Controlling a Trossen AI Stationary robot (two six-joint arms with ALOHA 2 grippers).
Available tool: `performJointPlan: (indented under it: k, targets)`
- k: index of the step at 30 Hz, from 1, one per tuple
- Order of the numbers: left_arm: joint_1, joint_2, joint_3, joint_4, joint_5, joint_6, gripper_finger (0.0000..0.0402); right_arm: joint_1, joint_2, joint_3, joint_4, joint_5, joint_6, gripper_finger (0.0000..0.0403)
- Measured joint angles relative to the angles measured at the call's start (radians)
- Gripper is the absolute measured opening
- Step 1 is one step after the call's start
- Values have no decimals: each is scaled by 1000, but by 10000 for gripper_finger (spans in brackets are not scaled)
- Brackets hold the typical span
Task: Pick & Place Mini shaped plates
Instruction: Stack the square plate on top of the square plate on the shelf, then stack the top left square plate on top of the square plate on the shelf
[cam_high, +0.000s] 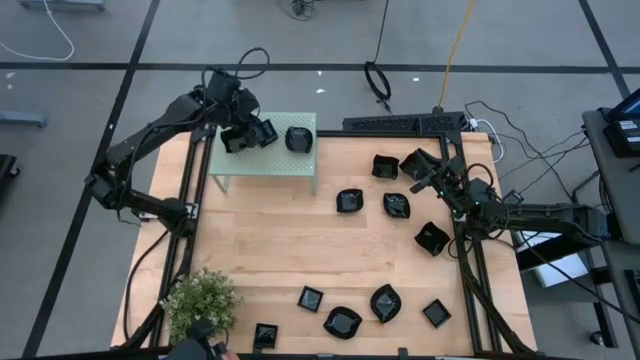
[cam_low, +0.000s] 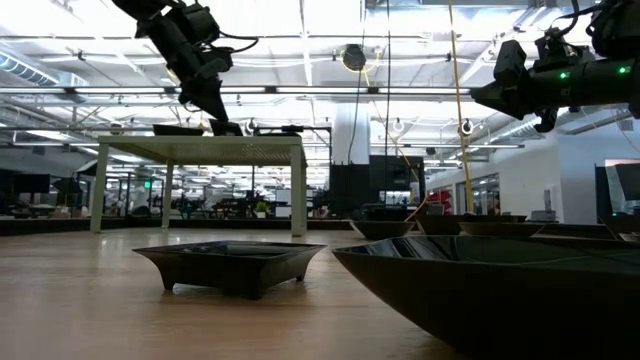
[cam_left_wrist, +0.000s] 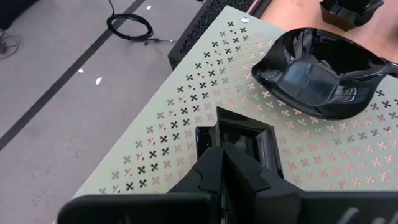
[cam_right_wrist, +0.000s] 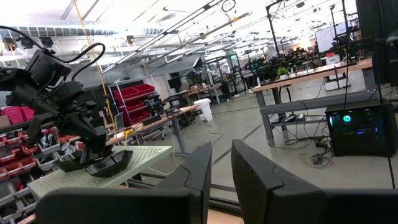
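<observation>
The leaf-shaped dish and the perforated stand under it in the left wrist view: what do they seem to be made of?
The leaf-shaped dish looks like glossy black plastic or glazed ceramic; bright reflections run along its wavy rim, and the view cannot settle which. The perforated stand looks like pale green painted sheet metal, matte, with regular cross-shaped cutouts. The left gripper holds a small square black dish, equally glossy.

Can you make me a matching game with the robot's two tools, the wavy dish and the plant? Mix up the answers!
Things:
1. left tool
2. right tool
3. leaf-shaped plate
4. plant

Where or how:
A. at a corner of the wooden table
B. lying free on the green stand
C. up in the air, open, holding nothing
D. shut on a square plate over the stand

Pairs: 1-D, 2-C, 3-B, 4-A
</observation>
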Motion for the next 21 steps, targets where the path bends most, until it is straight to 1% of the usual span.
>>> performJointPlan:
  k: [5,14,21]
  targets:
    - [0,0,0,-2,0,-3,41,0,0,0,0,0,0,52]
    - [0,-4,0,20,-11,4,99,0,0,0,0,0,0,52]
    - [-35,-10,0,66,11,-70,133,0,0,0,0,0,0,52]
